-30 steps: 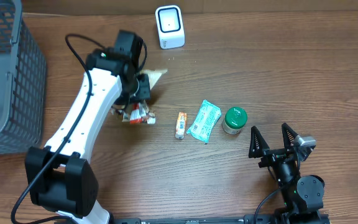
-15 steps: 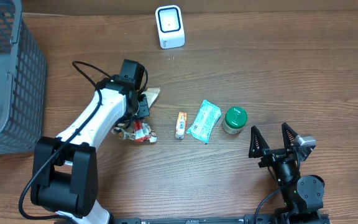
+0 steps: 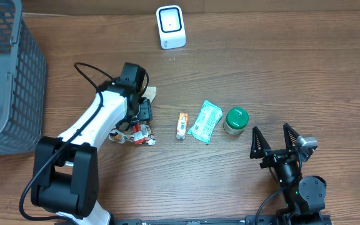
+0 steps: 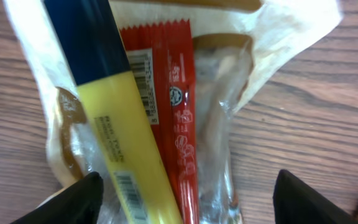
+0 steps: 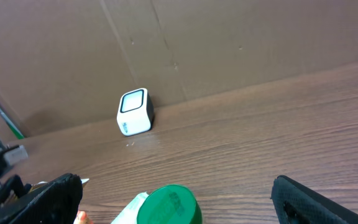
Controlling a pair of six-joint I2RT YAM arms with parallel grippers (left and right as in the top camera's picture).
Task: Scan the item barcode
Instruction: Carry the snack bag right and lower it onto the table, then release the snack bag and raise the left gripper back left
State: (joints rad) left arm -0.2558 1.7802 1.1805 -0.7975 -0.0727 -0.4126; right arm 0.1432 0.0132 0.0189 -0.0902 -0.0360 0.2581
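The item is a clear snack bag (image 3: 135,132) holding a yellow-and-blue packet (image 4: 114,118) and a red packet (image 4: 179,112), both with barcodes facing up. It lies flat on the wooden table, left of centre. My left gripper (image 3: 141,112) hovers right over it, open. Its black fingertips (image 4: 79,198) stand on either side of the bag (image 4: 222,124) without pinching it. The white scanner (image 3: 170,26) stands at the back of the table, also visible in the right wrist view (image 5: 133,112). My right gripper (image 3: 274,141) rests open at the front right, holding nothing.
A small orange packet (image 3: 181,125), a teal pouch (image 3: 205,121) and a green-lidded jar (image 3: 235,120) lie in a row right of the bag. A grey mesh basket (image 3: 5,75) fills the left edge. A cardboard wall (image 5: 229,43) closes the back.
My left arm came down and back from the scanner side, set the bag on the table, and its jaws opened off it. The right arm stayed still.
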